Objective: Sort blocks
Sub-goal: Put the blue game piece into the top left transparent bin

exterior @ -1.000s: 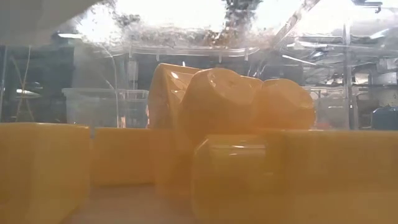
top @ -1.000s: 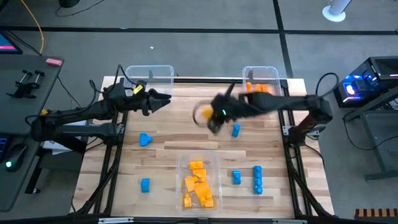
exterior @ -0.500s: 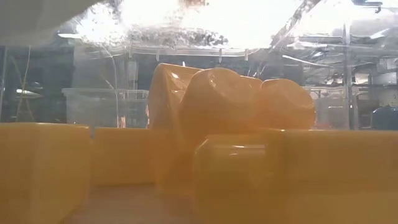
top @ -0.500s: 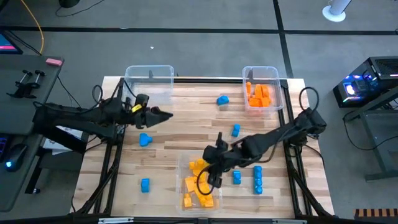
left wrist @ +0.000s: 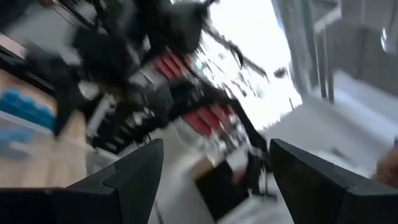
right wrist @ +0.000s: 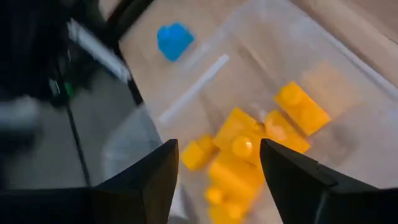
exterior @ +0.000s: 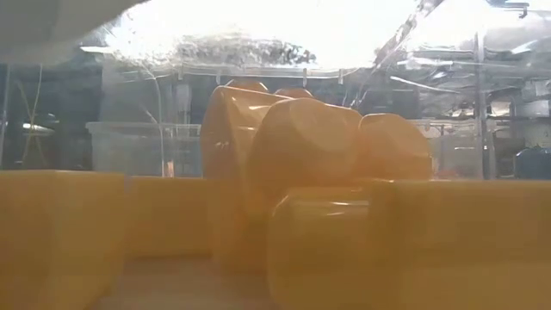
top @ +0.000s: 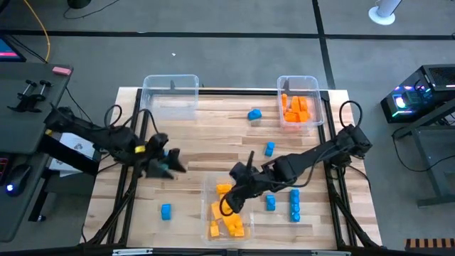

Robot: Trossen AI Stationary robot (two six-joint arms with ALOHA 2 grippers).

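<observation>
My right gripper [top: 229, 205] [right wrist: 217, 149] hangs open just above the clear near bin [top: 245, 183], with nothing between its fingers. Yellow-orange blocks [top: 226, 217] [right wrist: 239, 149] lie piled in that bin and fill the low view [exterior: 301, 164]. My left gripper [top: 168, 162] [left wrist: 216, 146] is open over the table's left-middle. It covers the spot where a blue block lay, and I cannot tell whether it touches that block. Orange blocks [top: 297, 108] sit in the far-right bin. Loose blue blocks [top: 254, 114] [top: 269, 148] [top: 166, 210] [top: 271, 203] and a blue row [top: 294, 203] rest on the wood.
A clear bin [top: 170, 92] stands at the far left of the table with no blocks showing in it. The right arm [top: 313, 156] slants across the right half of the table. Bare wood [top: 206, 135] lies between the far bins and the near bin.
My right gripper swung from the table's middle toward the near edge, stopped over the near bin, then barely moved. The yellow-orange pile shifted, with new block tops showing in the low view. My left gripper moved from beside the far-left bin toward the near edge and over the blue block's spot.
</observation>
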